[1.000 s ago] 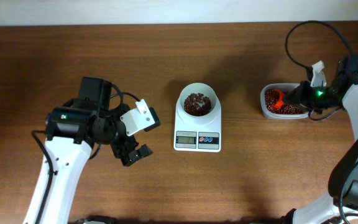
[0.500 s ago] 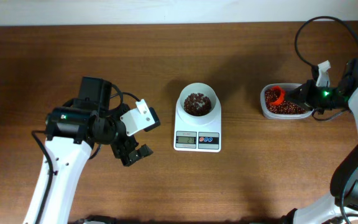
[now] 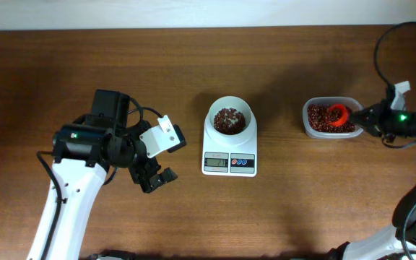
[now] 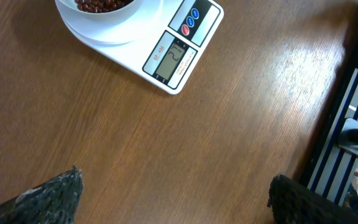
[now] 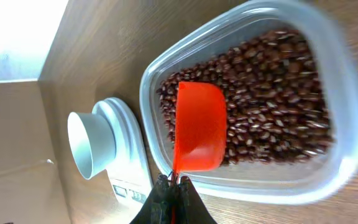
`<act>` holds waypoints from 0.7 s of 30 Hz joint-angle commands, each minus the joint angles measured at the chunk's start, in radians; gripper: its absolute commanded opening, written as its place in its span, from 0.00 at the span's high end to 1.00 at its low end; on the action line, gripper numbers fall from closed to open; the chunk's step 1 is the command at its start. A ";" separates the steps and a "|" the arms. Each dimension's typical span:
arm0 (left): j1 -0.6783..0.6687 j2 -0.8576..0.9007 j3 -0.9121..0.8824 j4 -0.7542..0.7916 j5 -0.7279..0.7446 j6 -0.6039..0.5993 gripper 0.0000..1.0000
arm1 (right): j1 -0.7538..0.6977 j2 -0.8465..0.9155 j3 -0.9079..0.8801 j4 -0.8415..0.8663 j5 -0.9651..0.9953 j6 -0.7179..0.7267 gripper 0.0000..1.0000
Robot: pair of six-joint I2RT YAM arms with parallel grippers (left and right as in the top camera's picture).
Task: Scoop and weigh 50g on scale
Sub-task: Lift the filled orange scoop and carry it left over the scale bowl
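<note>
The white scale [image 3: 230, 163] stands mid-table, and its round bowl [image 3: 230, 119] holds some of the dark red-brown beans [image 3: 229, 120]. More beans [image 5: 272, 93] fill the clear tub [image 3: 313, 128] at the right. My right gripper [image 3: 370, 115] is shut on the handle of an orange-red scoop [image 5: 197, 134]. The scoop's cup lies over the beans inside the tub, its smooth side toward the wrist camera. My left gripper [image 3: 157, 170] hangs open over bare wood left of the scale, nothing between its fingers [image 4: 48, 199]. The scale [image 4: 166, 56] shows at the top of the left wrist view.
The tub's rim [image 5: 347, 93] surrounds the scoop. The scale [image 5: 126, 155] and its bowl [image 5: 92, 144] stand just left of the tub. The table's far edge meets a pale wall. Black cables trail from the right arm at the top right.
The right arm has drawn back to the right, carrying the scoop from the tub's left end toward its middle. The left arm has not moved.
</note>
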 commanded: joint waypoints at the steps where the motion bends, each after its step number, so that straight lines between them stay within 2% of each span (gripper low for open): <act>1: 0.004 0.003 0.016 -0.001 0.018 0.012 0.01 | -0.041 0.007 0.000 -0.018 -0.092 -0.057 0.96; 6: 0.004 0.003 0.016 -0.001 0.018 0.012 0.01 | -0.058 0.007 0.000 -0.045 -0.134 -0.071 0.96; 13: 0.004 0.003 0.016 -0.001 0.018 0.012 0.01 | -0.055 0.007 0.000 -0.050 -0.325 -0.089 0.96; 17: 0.004 0.003 0.016 -0.001 0.018 0.012 0.01 | 0.001 0.007 0.000 -0.050 -0.366 -0.088 0.96; 21: 0.004 0.003 0.016 -0.001 0.018 0.012 0.01 | 0.126 0.007 0.000 -0.045 -0.397 -0.087 0.96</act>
